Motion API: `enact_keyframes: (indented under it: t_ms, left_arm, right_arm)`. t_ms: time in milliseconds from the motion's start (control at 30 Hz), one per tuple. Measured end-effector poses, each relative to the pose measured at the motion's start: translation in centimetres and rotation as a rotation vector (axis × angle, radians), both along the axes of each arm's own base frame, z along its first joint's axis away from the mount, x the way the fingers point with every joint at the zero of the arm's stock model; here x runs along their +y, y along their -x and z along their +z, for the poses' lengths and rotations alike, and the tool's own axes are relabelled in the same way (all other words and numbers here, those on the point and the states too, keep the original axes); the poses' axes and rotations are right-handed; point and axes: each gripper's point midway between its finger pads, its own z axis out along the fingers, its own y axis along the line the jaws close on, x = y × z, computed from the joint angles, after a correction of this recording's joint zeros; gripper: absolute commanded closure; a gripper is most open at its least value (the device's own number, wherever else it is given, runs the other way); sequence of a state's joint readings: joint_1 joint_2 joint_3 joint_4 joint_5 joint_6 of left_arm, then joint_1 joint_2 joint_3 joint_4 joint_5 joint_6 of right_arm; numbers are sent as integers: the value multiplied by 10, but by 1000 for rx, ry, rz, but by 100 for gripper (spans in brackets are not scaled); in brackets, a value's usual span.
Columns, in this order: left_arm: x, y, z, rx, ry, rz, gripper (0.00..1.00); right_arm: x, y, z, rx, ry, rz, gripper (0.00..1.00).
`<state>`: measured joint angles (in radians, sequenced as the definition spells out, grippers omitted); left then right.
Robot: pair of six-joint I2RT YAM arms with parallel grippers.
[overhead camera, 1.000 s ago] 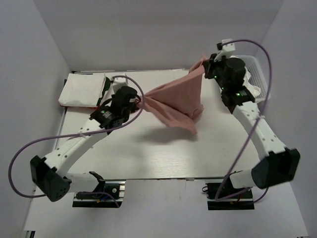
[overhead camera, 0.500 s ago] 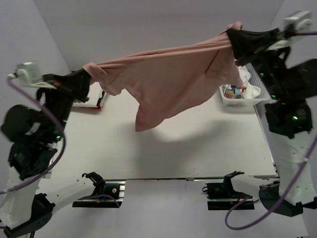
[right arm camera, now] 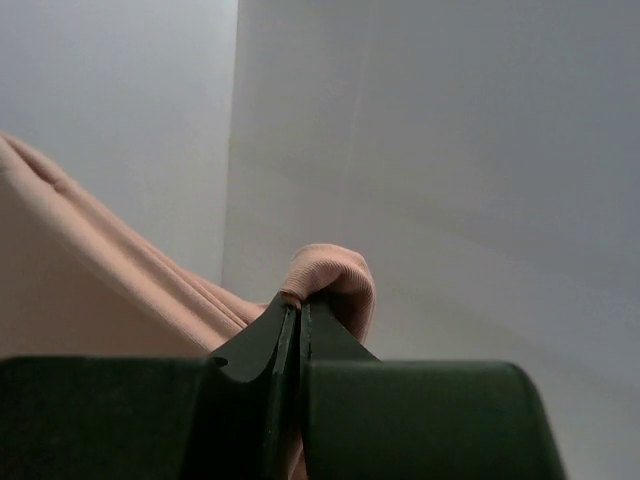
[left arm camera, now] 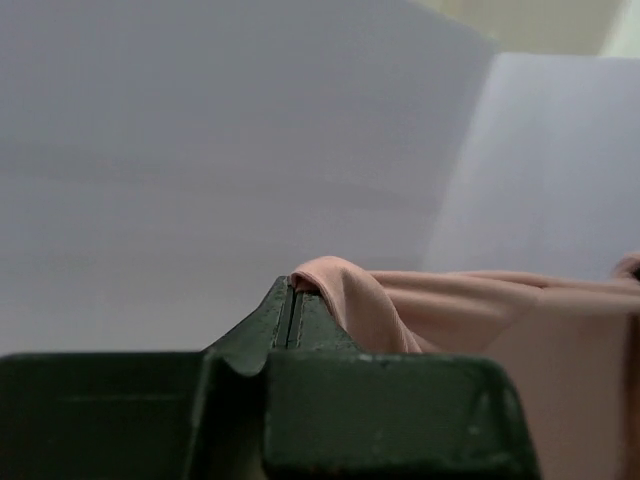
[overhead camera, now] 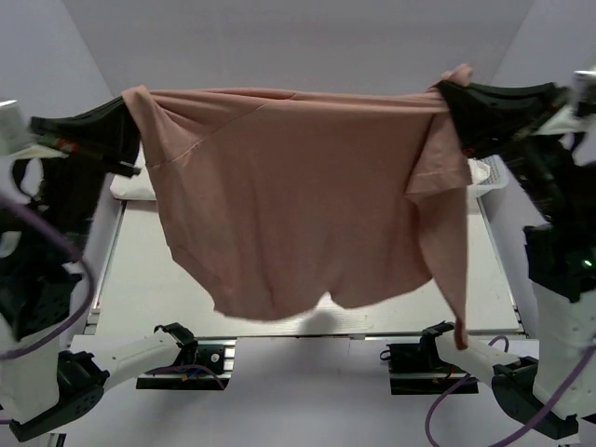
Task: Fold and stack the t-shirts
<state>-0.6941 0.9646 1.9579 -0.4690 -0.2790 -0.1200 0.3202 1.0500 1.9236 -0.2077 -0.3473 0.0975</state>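
Left wrist view shows the left gripper (left arm camera: 290, 297) pinched tight on a corner of the dusty-pink t-shirt (left arm camera: 450, 305), and the right gripper (right arm camera: 297, 303) clamps its other corner likewise. Seen from above, the shirt hangs spread across mid-frame, taut along its top edge, above the table (overhead camera: 130, 279). This looks like the spreading step; next both arms should probably lower it flat, keeping that edge taut.
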Motion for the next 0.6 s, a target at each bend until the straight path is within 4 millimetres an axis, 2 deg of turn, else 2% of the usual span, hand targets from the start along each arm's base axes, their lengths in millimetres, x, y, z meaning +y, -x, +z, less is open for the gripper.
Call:
enact_keyframes:
  t_ms: [67, 133, 167, 233, 333, 367, 400, 433, 467, 500, 533, 600]
  left_arm:
    - [-2, -27, -20, 50, -14, 90, 100]
    - [-5, -61, -51, 127, -34, 201, 100]
    - [-7, -79, -74, 167, -54, 261, 100]
    - [-10, -115, -125, 252, -99, 380, 100]
    - [-12, -172, -229, 434, -227, 551, 100]
    - [-11, -191, -265, 499, -271, 591, 94]
    - [-6, -209, -301, 571, -311, 640, 76]
    - [0, -228, -337, 648, -344, 678, 36]
    - [4, -239, -361, 709, -340, 702, 1]
    - [16, -258, -396, 786, -381, 750, 1]
    - [26, -268, -424, 866, -407, 779, 1]
    - [36, -293, -462, 983, -418, 798, 1]
  right_arm:
    - [10, -26, -32, 77, 31, 12, 100]
    - [22, -61, -76, 183, 59, 15, 100]
    - [27, -80, -105, 250, 72, 12, 100]
    - [36, -118, -170, 388, 99, -4, 100]
    - [48, -170, -282, 628, 166, -31, 100]
    - [50, -184, -322, 715, 192, -41, 79]
    - [53, -195, -359, 800, 215, -49, 66]
    - [54, -206, -391, 875, 240, -65, 53]
    - [54, -216, -421, 946, 266, -85, 10]
    - [52, -222, -443, 995, 285, -107, 10]
    - [49, -228, -465, 1049, 307, -134, 10]
    - [42, -237, -494, 1127, 343, -197, 10]
